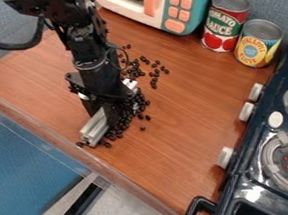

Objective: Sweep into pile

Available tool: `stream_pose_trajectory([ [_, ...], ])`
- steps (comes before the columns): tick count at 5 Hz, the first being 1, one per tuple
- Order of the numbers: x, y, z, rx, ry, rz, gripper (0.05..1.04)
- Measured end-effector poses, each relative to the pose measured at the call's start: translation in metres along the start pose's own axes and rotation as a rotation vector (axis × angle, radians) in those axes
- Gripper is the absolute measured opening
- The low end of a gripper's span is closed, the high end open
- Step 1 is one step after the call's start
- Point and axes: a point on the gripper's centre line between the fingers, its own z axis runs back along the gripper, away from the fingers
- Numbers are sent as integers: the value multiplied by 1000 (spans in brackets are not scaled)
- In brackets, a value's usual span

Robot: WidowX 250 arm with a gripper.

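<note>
I am hanging down from the upper left of the camera view, and my claw is gripping a long, pale grey bar around its middle, low over the wooden bench. The bar is lying at a slant, its near end pointing toward the front edge of the bench and its far end toward the back. The dark beans are crowding in a long, uneven band along the bar's right side. Beyond its far end they are spreading into a looser scatter, a few are sitting by themselves to the right, and some are resting close around the near end.

Behind, a toy microwave with orange buttons is standing at the back of the bench. Just beside it, a red and green can and a yellow and blue can are standing upright. A dark stove is flanking the bench on the right, its white knobs facing the beans
</note>
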Motion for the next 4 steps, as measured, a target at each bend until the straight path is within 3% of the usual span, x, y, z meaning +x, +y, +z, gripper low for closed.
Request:
stream_pose_trajectory([
  [1, 1, -4, 0, -4, 7, -11, 372],
  [2, 2, -3, 9, -43, 22, -8, 372],
  [3, 25, 22, 50, -62, -77, 33, 372],
  [4, 41, 44, 81, -84, -126, 49, 372],
])
